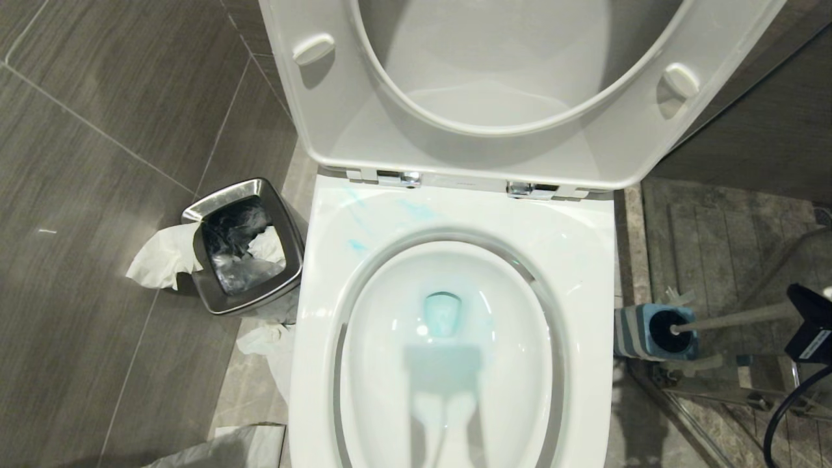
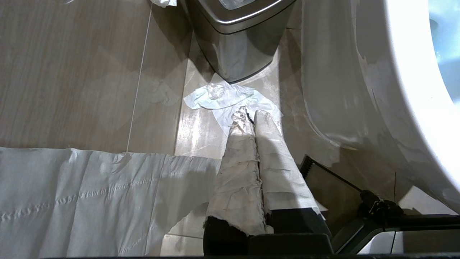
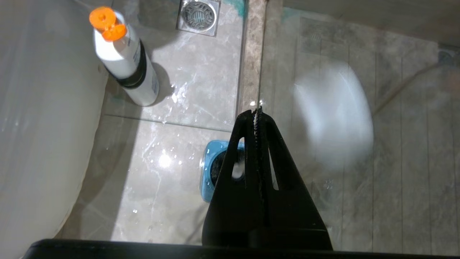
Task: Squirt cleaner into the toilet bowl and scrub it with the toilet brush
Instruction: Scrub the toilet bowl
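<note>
**Inspector:** Where is the toilet brush (image 1: 708, 322), and how does it lie?

**Assistant:** Its black bristle head sits in the blue-topped holder (image 1: 640, 333) on the floor, just beside the toilet bowl (image 1: 455, 260) on the robot's right. The long axis is tilted far over rather than upright: in the head view the pale handle runs from the holder out to the right and slightly upward, its free end pointing away from the bowl toward the right gripper (image 1: 809, 325).

**Inspector:** Is the handle held?

**Assistant:** In the head view the handle reaches the black gripper at the frame's edge. In the right wrist view the jaws are pressed fully together, toothed edges meeting, with the holder directly beneath them and nothing visible between the tips; whether they have hold of the handle I cannot tell.

**Inspector:** The left gripper (image 2: 249, 116)?

**Assistant:** Low by the floor on the bowl's other side, its wrapped jaws closed and empty, above a crumpled tissue (image 2: 222, 97) near the steel waste bin (image 1: 244, 244).

**Inspector:** The cleaner (image 1: 443, 313)?

**Assistant:** Turquoise water in the basin, with faint smears on the rear rim. Seat and lid are raised. A white bottle with an orange cap (image 3: 124, 61) stands beside the bowl's base.
</note>
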{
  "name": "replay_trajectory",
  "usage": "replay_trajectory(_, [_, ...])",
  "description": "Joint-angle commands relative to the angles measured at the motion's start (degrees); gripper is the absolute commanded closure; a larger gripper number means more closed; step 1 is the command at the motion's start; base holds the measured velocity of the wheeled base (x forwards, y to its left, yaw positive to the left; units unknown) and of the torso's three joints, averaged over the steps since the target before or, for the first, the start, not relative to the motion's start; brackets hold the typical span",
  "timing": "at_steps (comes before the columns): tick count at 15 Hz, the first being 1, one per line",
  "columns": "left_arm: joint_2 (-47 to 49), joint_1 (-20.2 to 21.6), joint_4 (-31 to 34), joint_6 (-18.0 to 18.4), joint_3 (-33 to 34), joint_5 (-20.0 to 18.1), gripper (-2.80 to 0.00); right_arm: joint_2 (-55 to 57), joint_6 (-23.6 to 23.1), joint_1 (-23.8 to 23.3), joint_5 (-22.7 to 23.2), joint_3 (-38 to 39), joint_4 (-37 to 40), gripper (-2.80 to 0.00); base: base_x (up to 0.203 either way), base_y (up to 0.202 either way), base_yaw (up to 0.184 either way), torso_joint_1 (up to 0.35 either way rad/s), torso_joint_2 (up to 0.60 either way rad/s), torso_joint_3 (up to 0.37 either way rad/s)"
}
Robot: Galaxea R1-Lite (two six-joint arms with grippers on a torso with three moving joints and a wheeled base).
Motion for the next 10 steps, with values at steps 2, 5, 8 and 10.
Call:
replay_trajectory(2, [0.0, 0.0, 0.0, 0.0, 0.1, 0.0, 0.00, -0.4, -0.3, 0.0, 0.4, 0.3, -0.2, 0.00, 0.000, 0.000, 0.000, 0.000, 0.00, 0.000])
replay_trajectory(5, [0.0, 0.0, 0.0, 0.0, 0.1, 0.0, 0.00, 0.4, -0.4, 0.1, 3.9, 4.7, 0.1, 0.00, 0.000, 0.000, 0.000, 0.000, 0.00, 0.000])
replay_trajectory(8, [0.0, 0.0, 0.0, 0.0, 0.1, 0.0, 0.00, 1.1, -0.6, 0.3, 8.7, 4.8, 0.7, 0.00, 0.000, 0.000, 0.000, 0.000, 0.00, 0.000])
replay_trajectory(10, [0.0, 0.0, 0.0, 0.0, 0.1, 0.0, 0.00, 0.8, -0.9, 0.4, 13.9, 4.8, 2.1, 0.00, 0.000, 0.000, 0.000, 0.000, 0.00, 0.000])
